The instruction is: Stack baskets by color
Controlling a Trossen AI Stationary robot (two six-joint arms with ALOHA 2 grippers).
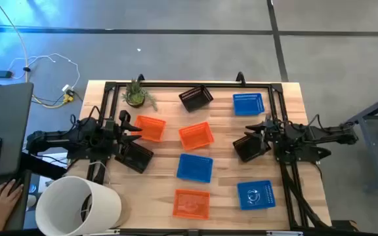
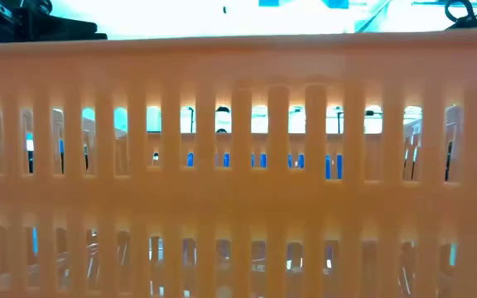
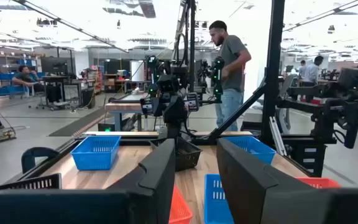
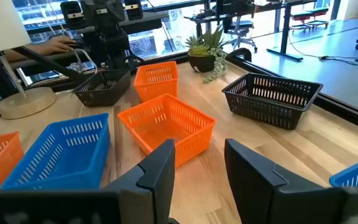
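Nine baskets lie on the wooden table. The orange baskets (image 1: 151, 128) (image 1: 196, 136) (image 1: 191, 203) are at left centre, centre and front. The blue baskets (image 1: 249, 103) (image 1: 195, 167) (image 1: 255, 195) are at back right, centre and front right. One black basket (image 1: 195, 97) rests at the back. My left gripper (image 1: 131, 131) (image 3: 196, 149) is open, with a second black basket (image 1: 134, 156) tilted right beside it. My right gripper (image 1: 258, 134) (image 4: 197, 152) is open, with a third black basket (image 1: 249, 148) at its tips. In the low view, an orange basket wall (image 2: 238, 165) hides the rest of the scene.
A small potted plant (image 1: 136, 95) stands at the back left corner. A big white lampshade (image 1: 77, 206) sits off the front left corner, with a person's hand (image 1: 5, 196) near it. A black rail frame (image 1: 189, 84) borders the table. People stand in the room beyond.
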